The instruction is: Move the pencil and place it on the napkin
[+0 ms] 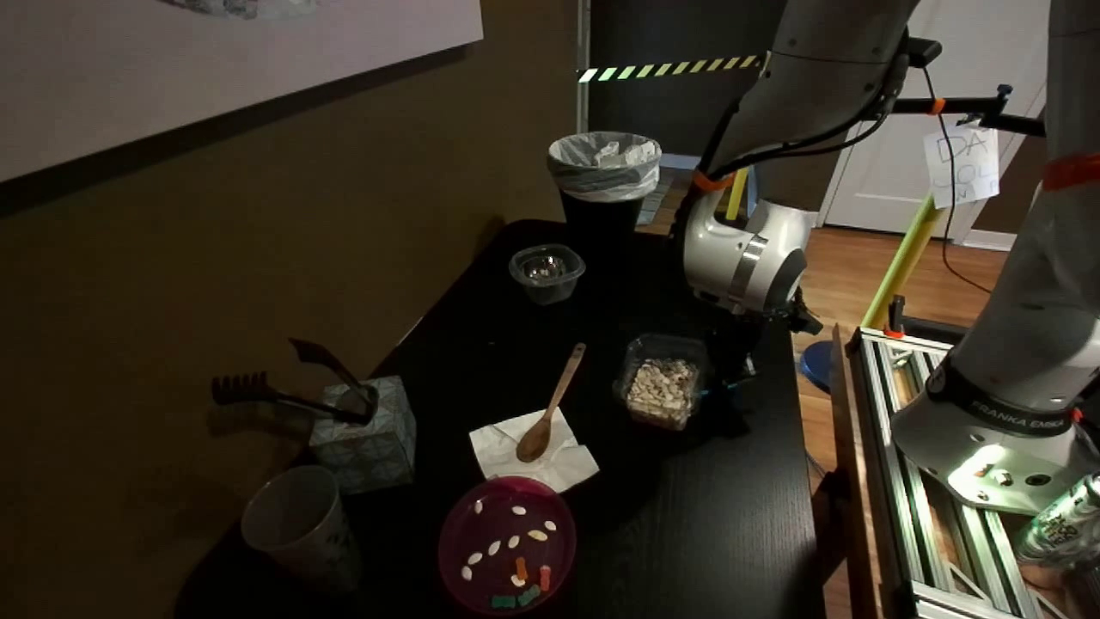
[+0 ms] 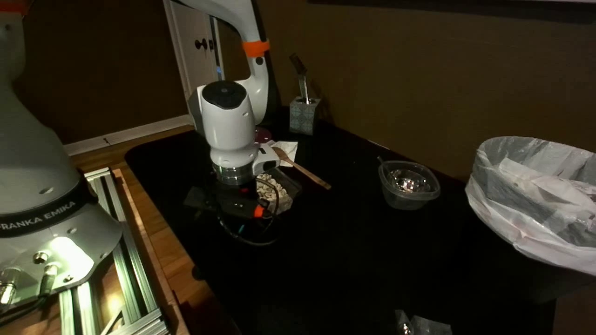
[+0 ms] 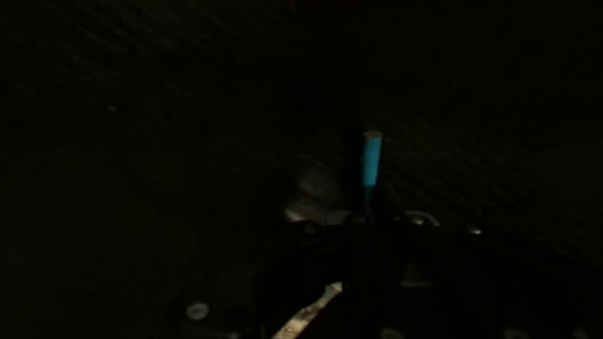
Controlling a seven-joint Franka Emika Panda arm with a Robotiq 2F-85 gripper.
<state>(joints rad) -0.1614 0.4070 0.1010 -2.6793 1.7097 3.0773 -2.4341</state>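
The pencil (image 3: 371,162) shows as a bright blue stick in the dark wrist view, poking out beyond the gripper's fingertips. My gripper (image 3: 365,216) looks shut on it; the fingers are very dark. In both exterior views, a short bit of blue pencil shows beside the gripper (image 1: 742,370) and at the gripper (image 2: 241,228); the rest is hidden by the fingers or too dark. The gripper is low over the black table, beside the clear tray of pumpkin seeds. The white napkin (image 1: 563,466) lies on the table, with a wooden spoon (image 1: 534,440) resting across it.
The clear tray of pumpkin seeds stands between gripper and napkin. A magenta bowl (image 1: 455,572) adjoins the napkin. A plastic cup (image 1: 296,524), a tissue box with utensils (image 1: 365,451), a clear container (image 1: 547,277) and a lined bin (image 1: 601,185) stand around.
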